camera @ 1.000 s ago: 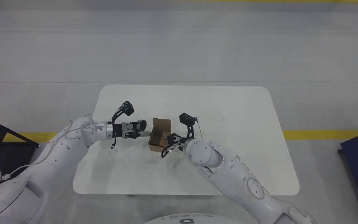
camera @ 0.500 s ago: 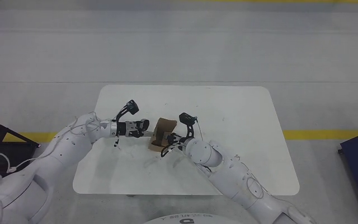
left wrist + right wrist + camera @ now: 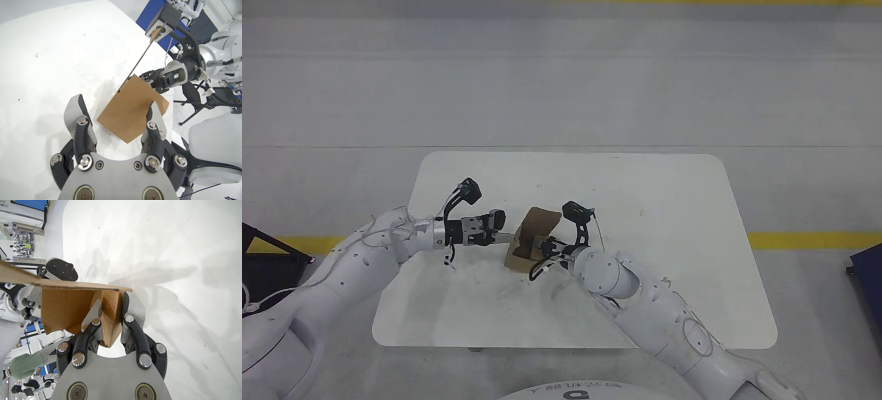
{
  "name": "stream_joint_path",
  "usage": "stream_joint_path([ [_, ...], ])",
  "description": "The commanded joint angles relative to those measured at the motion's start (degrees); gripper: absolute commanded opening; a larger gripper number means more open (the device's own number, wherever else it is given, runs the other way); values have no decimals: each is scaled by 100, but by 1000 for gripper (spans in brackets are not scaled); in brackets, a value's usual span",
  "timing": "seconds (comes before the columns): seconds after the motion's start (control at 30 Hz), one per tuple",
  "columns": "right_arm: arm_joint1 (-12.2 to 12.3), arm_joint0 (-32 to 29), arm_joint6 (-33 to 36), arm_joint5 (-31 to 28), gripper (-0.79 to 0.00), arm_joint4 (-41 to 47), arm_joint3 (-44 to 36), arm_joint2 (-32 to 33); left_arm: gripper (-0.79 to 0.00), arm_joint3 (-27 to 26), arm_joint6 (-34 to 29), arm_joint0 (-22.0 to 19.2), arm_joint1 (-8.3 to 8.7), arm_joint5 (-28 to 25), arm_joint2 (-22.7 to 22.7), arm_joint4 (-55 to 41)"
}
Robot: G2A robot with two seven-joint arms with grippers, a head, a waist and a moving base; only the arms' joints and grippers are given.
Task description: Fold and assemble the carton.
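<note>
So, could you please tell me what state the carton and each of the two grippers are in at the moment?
carton: partly assembled, not closed, one flap sticking up.
left gripper: open, fingers spread wide at the carton's outer panel, not clamping it.
right gripper: shut on a wall of the carton, one finger inside and one outside.

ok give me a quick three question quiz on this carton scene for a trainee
1. True or false: the right gripper is shut on a wall of the carton.
2. The left gripper is: A open, B shut on the carton, C shut on nothing.
3. Fill in: under the carton is a white ___.
Key: 1 true; 2 A; 3 table.
</note>
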Motion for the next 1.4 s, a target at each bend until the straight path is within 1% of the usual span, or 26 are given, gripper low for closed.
stream_joint_path([
  [0.0,0,-18,-14,-9,-600,-2,-11,16,0,161,148,-1,50,0,-17,33],
  [0.07,1,-30,-10,-16,-600,-11,-19,27,0,356,249,-1,71,0,-45,135],
  [0.17,-1,-35,5,-10,-603,-33,-23,33,0,322,288,39,70,0,-21,316],
  [0.3,-17,-16,-1,38,-606,-70,-8,0,0,-49,149,53,79,0,109,386],
  [0.4,-34,0,-36,80,-613,-90,7,-30,0,-339,-30,54,121,0,255,111],
  [0.47,-45,5,-62,100,-616,-96,14,-44,0,-334,-319,39,148,0,336,-373],
  [0.6,-60,8,-92,109,-625,-97,28,-53,0,-249,-937,-41,163,0,351,-1294],
  [0.67,-65,6,-99,97,-631,-109,31,-55,0,-254,-1174,5,183,0,322,-1750],
  [0.73,-68,1,-100,93,-637,-114,34,-52,0,-147,-1484,78,226,0,254,-2350],
  [0.8,-72,-5,-103,81,-646,-109,33,-44,0,-99,-2056,180,257,0,215,-3055],
  [0.87,-74,-10,-105,76,-650,-116,33,-36,0,118,-2608,137,257,0,134,-3529],
  [1.17,-74,-94,-165,18,-650,-159,-19,15,0,118,-2608,137,257,0,134,-3529],
  [1.23,-78,-102,-180,27,-650,-181,-25,12,0,135,-2529,220,255,244,115,-3459],
  [1.37,-84,-114,-192,26,-650,-202,-29,16,0,-84,-2888,182,231,828,51,-3543],
])
